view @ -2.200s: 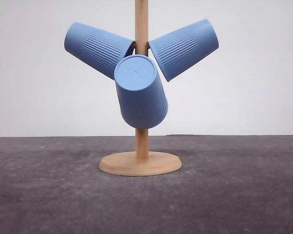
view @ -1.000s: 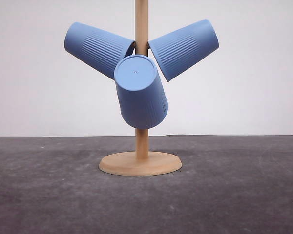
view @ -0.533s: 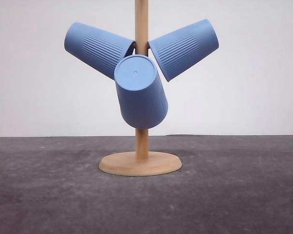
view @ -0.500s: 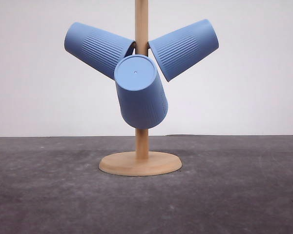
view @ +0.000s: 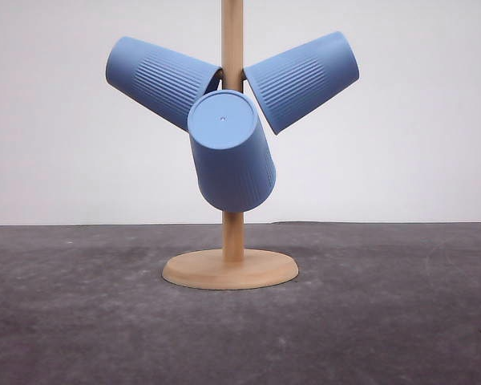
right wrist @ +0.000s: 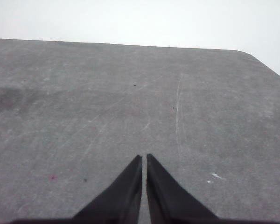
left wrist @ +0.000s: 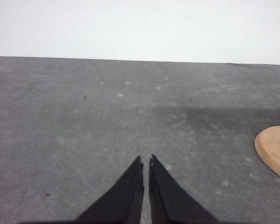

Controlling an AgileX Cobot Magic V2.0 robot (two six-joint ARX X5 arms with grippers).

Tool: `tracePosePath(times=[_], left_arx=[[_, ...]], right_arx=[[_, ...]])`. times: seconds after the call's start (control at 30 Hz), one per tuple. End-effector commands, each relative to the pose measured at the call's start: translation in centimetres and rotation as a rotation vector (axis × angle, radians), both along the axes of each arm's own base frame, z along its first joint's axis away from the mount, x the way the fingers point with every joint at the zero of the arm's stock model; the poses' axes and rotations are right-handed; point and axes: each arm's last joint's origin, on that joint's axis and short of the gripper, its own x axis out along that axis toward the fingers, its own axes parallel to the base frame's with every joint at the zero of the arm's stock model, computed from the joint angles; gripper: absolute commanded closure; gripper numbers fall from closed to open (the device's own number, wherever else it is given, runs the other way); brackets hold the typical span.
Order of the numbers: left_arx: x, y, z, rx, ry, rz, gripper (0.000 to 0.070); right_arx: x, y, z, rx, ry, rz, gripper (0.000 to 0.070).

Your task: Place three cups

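No movement noted since earlier front frames; scene unchanged.

Item: three cups, light blue, ribbed, all hung on wooden rack (view: 232, 56) — left cup (view: 159, 79), right cup (view: 302, 79), front cup (view: 231, 152), bottom facing cam.

Rack base (view: 229, 269) set mid-table, toward far edge of grey table (view: 401, 321).

Left gripper (left wrist: 145, 164): tips together, nothing held. Right gripper (right wrist: 144, 161): same.

Task judged not yet begun, or already done; cannot be told.

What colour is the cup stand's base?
Light natural wood, tan; the round base shows best in the front view.

dark grey table (view: 401, 321), round wooden stand base (view: 230, 269) resting on it
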Motion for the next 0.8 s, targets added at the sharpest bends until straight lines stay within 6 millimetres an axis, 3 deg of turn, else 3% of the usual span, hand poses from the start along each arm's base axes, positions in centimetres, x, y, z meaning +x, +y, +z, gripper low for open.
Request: tracePosePath(times=[0.0, 0.77], left_arx=[[0.09, 0.0, -0.37, 0.015, 0.001, 0.0, 0.07], [0.09, 0.0, -0.38, 0.015, 0.001, 0.0, 0.07]], right_arx=[[0.02, -0.03, 0.03, 0.011, -0.008, -0.007, 0.0685], [0.02, -0.03, 0.03, 0.011, -0.008, -0.007, 0.0685]])
